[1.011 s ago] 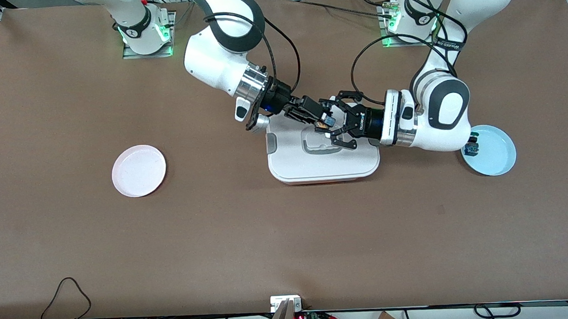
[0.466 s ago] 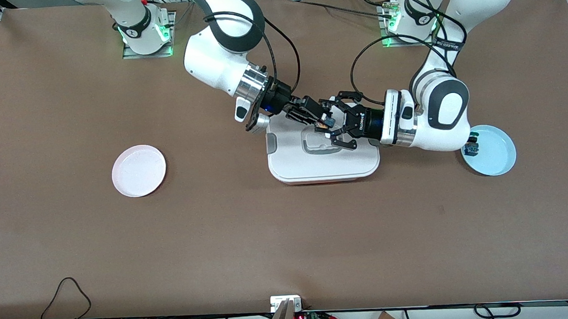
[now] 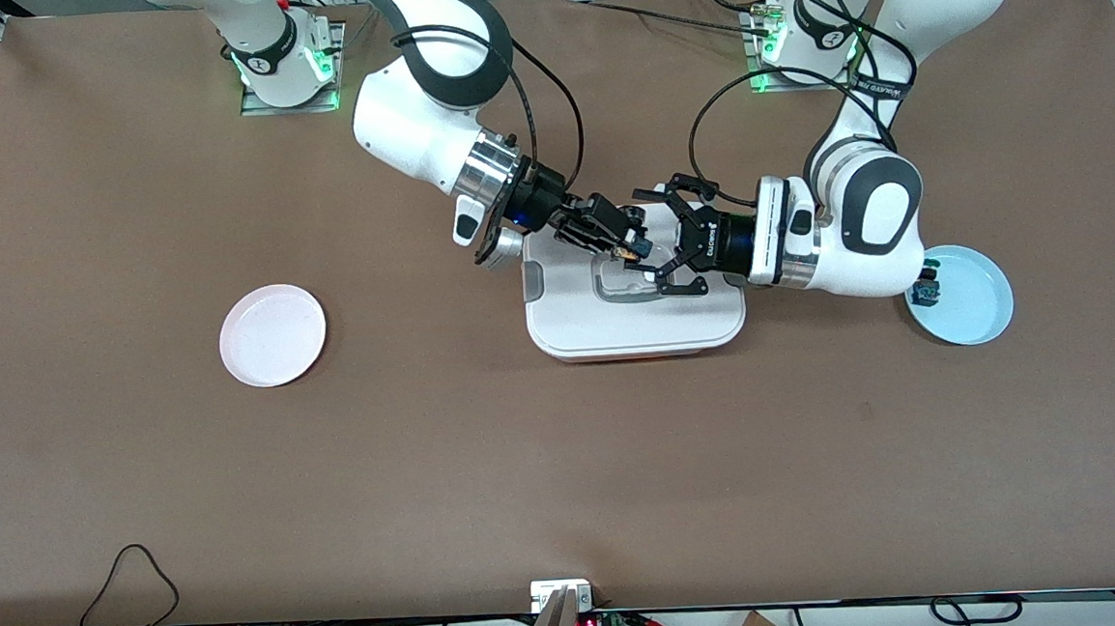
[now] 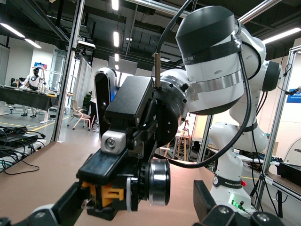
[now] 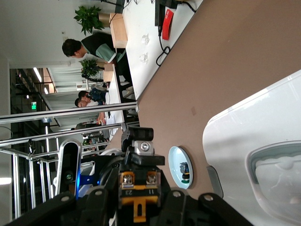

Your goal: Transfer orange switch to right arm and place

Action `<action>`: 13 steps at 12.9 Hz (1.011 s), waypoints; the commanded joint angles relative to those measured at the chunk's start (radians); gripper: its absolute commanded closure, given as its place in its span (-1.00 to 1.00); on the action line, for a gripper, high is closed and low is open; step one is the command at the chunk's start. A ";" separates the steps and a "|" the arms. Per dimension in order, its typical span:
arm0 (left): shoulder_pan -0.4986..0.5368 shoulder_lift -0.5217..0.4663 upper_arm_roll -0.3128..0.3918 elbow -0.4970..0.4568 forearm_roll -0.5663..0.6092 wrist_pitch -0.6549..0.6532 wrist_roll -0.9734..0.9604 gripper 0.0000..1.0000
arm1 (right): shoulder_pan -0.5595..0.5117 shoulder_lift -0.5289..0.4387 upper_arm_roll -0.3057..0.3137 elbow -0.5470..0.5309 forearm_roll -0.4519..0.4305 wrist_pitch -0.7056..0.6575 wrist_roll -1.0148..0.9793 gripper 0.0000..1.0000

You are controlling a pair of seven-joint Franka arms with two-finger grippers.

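Over the white lidded box [image 3: 635, 313], the right tool [image 3: 623, 243] grips the tiny black switch with an orange part [image 3: 627, 249], and the wide-open left tool [image 3: 655, 241] should retreat straight, without brushing it.

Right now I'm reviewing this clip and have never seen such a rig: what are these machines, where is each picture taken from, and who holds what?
Two white robot arms work at a brown table. One picture looks down from a high camera facing them; the other two come from cameras on each wrist. Over the white lidded box, the right gripper is shut on the orange switch. The left gripper stands open around it. On the table lie a pink plate and a blue plate holding another small switch.
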 commanded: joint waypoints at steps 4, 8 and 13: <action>0.029 -0.010 0.008 -0.014 -0.014 -0.018 0.008 -1.00 | -0.086 -0.016 0.005 -0.004 -0.053 -0.113 -0.012 1.00; 0.083 -0.039 0.012 -0.036 0.003 -0.019 0.010 -1.00 | -0.219 -0.098 0.004 -0.137 -0.270 -0.309 -0.008 1.00; 0.227 -0.102 0.040 -0.057 0.160 -0.032 0.014 -1.00 | -0.457 -0.172 -0.040 -0.183 -0.842 -0.694 0.057 1.00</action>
